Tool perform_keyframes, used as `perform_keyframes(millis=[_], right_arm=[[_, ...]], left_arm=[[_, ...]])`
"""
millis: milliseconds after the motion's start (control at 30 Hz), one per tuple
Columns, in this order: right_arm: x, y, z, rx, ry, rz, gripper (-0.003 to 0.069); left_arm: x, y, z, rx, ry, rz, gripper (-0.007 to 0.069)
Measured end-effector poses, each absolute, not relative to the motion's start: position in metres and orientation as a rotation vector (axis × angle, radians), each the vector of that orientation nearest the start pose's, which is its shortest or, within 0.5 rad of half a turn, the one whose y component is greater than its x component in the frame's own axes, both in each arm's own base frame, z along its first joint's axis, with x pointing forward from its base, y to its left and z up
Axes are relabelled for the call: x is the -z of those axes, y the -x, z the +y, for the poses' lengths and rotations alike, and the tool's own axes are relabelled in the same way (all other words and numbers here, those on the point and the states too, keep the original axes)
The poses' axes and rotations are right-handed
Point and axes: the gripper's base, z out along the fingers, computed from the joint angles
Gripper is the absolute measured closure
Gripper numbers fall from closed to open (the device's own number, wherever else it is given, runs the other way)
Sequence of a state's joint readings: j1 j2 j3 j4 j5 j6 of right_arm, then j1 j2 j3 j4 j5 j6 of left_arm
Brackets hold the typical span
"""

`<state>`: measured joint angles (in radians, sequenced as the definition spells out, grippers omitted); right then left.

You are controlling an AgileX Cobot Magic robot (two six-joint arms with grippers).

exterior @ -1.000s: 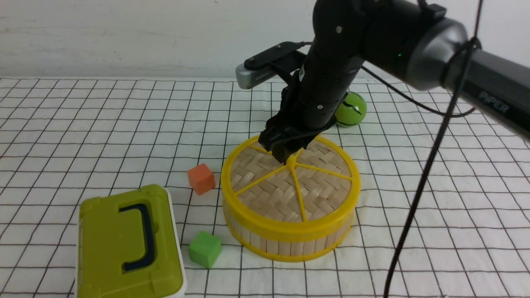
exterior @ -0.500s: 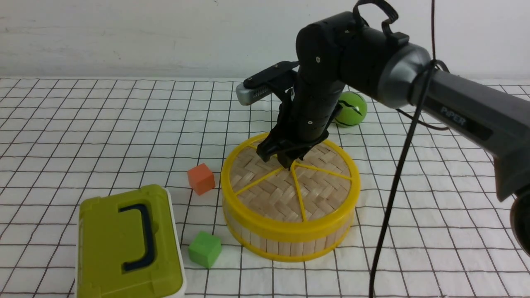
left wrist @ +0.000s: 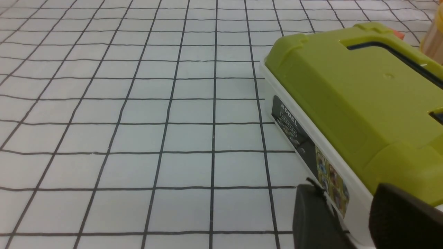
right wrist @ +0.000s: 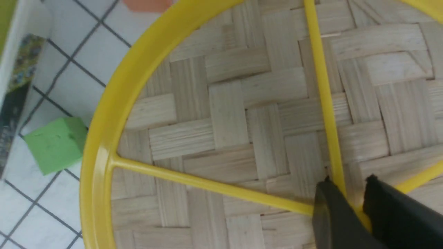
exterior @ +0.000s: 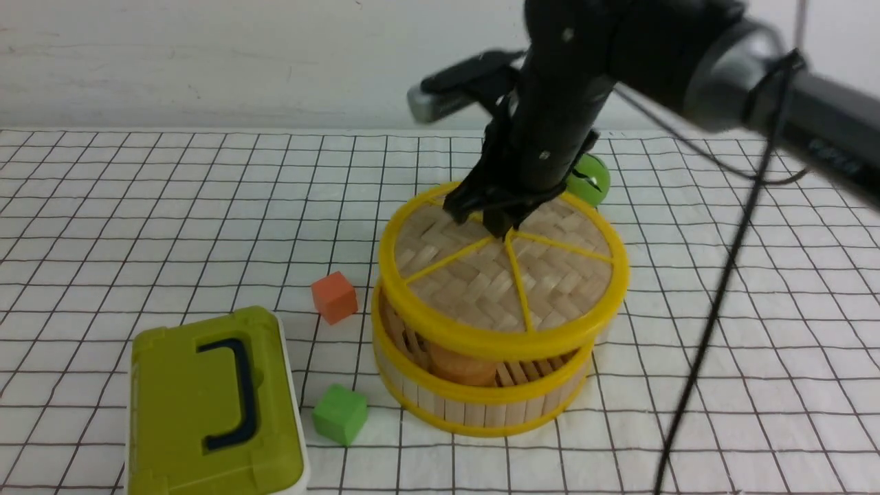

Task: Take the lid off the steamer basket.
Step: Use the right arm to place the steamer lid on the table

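The lid (exterior: 481,275), a woven tan disc with a yellow rim and spokes, hangs tilted just above the steamer basket (exterior: 474,405), with a gap showing at the front. My right gripper (exterior: 498,223) comes down on the lid's middle and is shut on its yellow centre knob. The right wrist view shows the lid (right wrist: 225,114) close up, with my right gripper (right wrist: 347,181) pinching the yellow hub where the spokes meet. Through the gap an orange thing (exterior: 460,368) shows inside the basket. My left gripper (left wrist: 346,188) stands open beside the olive-green box, holding nothing.
An olive-green and white box (exterior: 213,405) with a dark handle lies at the front left. An orange cube (exterior: 334,295) and a green cube (exterior: 339,414) sit left of the basket. A green ball (exterior: 588,180) lies behind it. A black cable (exterior: 708,323) hangs at the right.
My right gripper closed on the lid's centre knob and rose. The lid has come up off the basket and shifted slightly right, uncovering the basket's inside.
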<state>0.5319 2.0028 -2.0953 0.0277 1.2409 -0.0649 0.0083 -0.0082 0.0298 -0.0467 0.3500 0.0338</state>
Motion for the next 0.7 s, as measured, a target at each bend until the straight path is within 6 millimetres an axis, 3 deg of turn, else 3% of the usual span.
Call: perform_keyframes(millis=[100, 133, 167, 233, 267, 433, 467, 567, 600, 700], right_arm=[[-0.399, -0.370, 0.182, -0.189, 0.665, 2.442, 0.0554], [-0.398, -0.371, 0.179, -0.185, 0.658, 2.446, 0.0554], [-0.418, -0.365, 0.147, -0.163, 0.570, 2.423, 0.0554], [-0.422, -0.362, 0.129, -0.147, 0.520, 2.428, 0.0554], [-0.423, -0.357, 0.104, -0.120, 0.459, 2.452, 0.0554], [-0.388, -0.337, 0.039, -0.041, 0.269, 2.595, 0.0554], [-0.386, -0.336, 0.037, -0.039, 0.263, 2.597, 0.0554], [-0.340, -0.339, 0.019, -0.021, 0.189, 2.626, 0.0554], [-0.340, -0.339, 0.019, -0.021, 0.188, 2.627, 0.0554], [-0.292, -0.348, 0.018, -0.020, 0.179, 2.657, 0.0554]], left_arm=[[-0.172, -0.053, -0.001, 0.016, 0.006, 1.855, 0.0386], [-0.172, -0.053, -0.001, 0.016, 0.006, 1.855, 0.0386], [-0.172, -0.053, -0.001, 0.016, 0.006, 1.855, 0.0386], [-0.172, -0.053, -0.001, 0.016, 0.006, 1.855, 0.0386], [-0.172, -0.053, -0.001, 0.016, 0.006, 1.855, 0.0386], [-0.172, -0.053, -0.001, 0.016, 0.006, 1.855, 0.0386], [-0.172, -0.053, -0.001, 0.016, 0.006, 1.855, 0.0386], [-0.172, -0.053, -0.001, 0.016, 0.006, 1.855, 0.0385], [-0.172, -0.053, -0.001, 0.016, 0.006, 1.855, 0.0385], [-0.172, -0.053, -0.001, 0.016, 0.006, 1.855, 0.0385]])
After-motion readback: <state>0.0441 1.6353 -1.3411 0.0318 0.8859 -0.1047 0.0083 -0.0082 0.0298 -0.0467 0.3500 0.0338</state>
